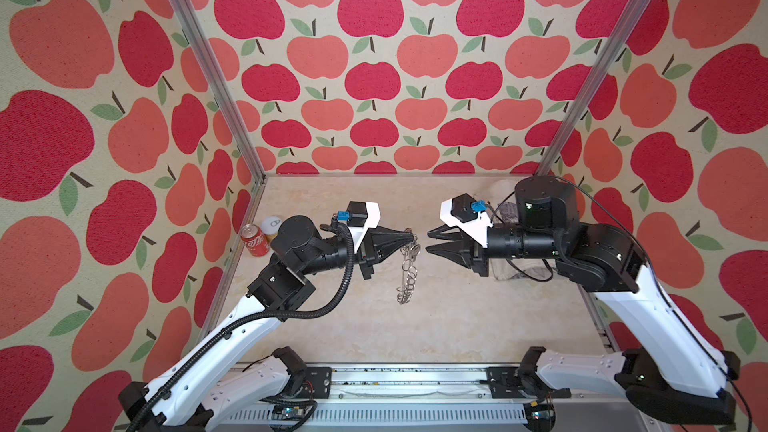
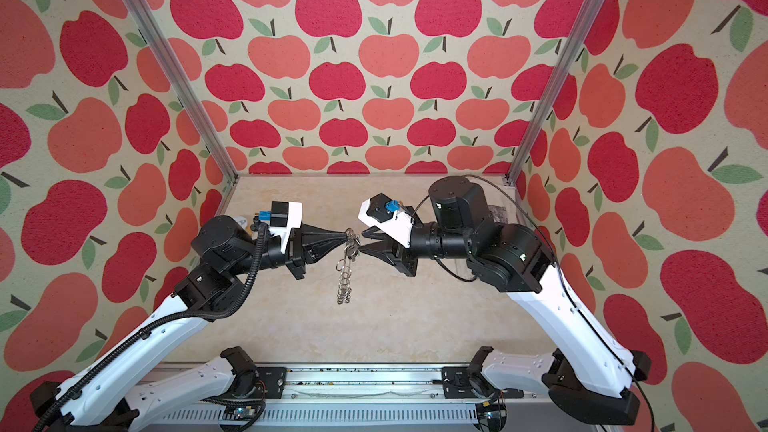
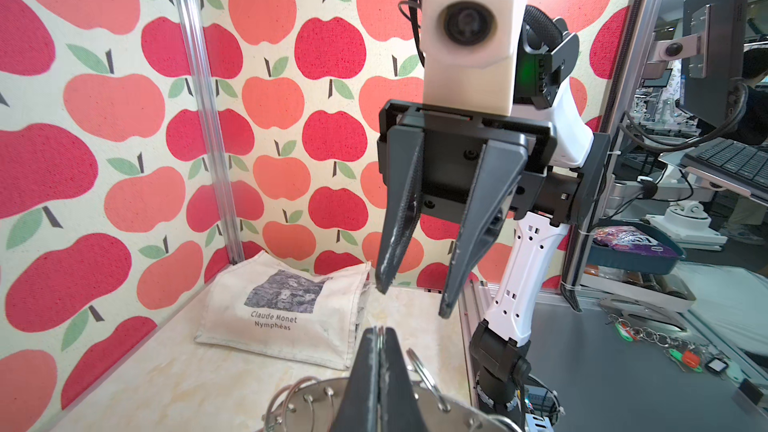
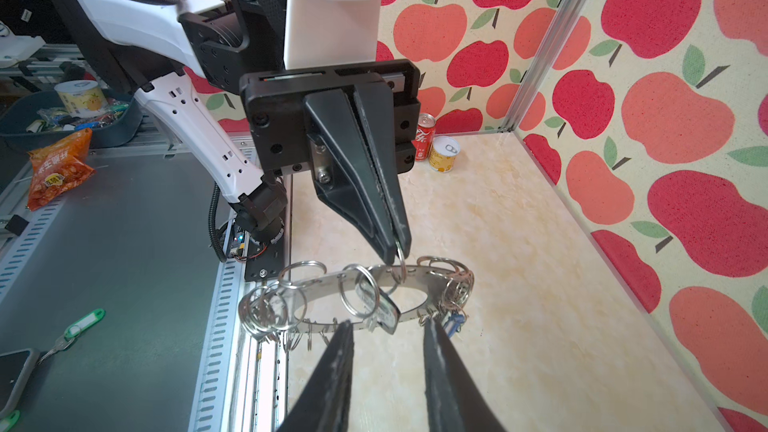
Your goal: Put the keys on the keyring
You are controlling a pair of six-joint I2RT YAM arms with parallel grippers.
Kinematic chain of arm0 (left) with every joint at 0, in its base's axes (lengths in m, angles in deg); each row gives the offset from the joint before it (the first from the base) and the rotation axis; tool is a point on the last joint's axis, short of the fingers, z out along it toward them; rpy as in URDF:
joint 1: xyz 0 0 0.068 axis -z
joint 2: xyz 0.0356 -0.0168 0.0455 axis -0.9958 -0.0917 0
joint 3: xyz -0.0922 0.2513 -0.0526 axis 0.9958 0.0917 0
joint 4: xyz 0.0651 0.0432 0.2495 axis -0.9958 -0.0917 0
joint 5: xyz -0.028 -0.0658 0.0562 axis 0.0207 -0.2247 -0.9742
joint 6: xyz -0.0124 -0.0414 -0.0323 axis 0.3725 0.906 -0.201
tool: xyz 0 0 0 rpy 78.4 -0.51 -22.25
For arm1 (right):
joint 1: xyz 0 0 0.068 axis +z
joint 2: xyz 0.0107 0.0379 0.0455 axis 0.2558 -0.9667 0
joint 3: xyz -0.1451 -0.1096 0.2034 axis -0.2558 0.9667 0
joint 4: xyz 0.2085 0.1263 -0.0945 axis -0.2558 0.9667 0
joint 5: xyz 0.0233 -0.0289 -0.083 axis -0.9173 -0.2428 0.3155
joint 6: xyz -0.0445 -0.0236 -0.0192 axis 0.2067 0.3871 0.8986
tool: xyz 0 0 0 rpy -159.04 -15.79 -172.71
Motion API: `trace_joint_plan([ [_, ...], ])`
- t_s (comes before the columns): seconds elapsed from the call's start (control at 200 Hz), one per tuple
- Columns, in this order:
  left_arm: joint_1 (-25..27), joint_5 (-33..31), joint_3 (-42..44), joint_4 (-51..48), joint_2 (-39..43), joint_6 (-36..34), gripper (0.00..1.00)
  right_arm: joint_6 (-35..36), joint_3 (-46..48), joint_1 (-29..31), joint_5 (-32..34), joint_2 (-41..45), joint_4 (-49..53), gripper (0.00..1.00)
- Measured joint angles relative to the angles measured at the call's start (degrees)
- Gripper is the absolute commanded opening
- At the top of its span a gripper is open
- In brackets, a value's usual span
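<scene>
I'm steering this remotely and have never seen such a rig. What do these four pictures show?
Two white-and-black robot arms face each other over a beige marbled table. Two pictures look down from above; the other two come from a camera on each wrist. The left arm's fingers are shut on a small wire ring of the flat silver keyring disc, which hangs from them. The right arm's fingers stand open just beside it, holding nothing. On the table: a red drink can, a yellow tin and a folded cream cloth bag.
</scene>
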Motion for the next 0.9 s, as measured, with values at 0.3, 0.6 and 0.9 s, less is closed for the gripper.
trace_joint_plan([
  [0.3,-1.44,3.23,1.73,14.38,-1.16,5.75,0.0,-1.46,2.56,-1.9,-1.11,0.28,-5.6,0.22],
  [0.6,-1.44,4.9,1.95,19.02,-2.03,7.45,0.0,-3.19,3.96,-4.37,-2.51,1.62,-10.97,0.22],
  [0.9,-1.44,4.9,2.05,19.89,-2.14,7.45,0.0,-6.54,5.77,-3.61,-7.26,1.36,-14.97,0.23],
])
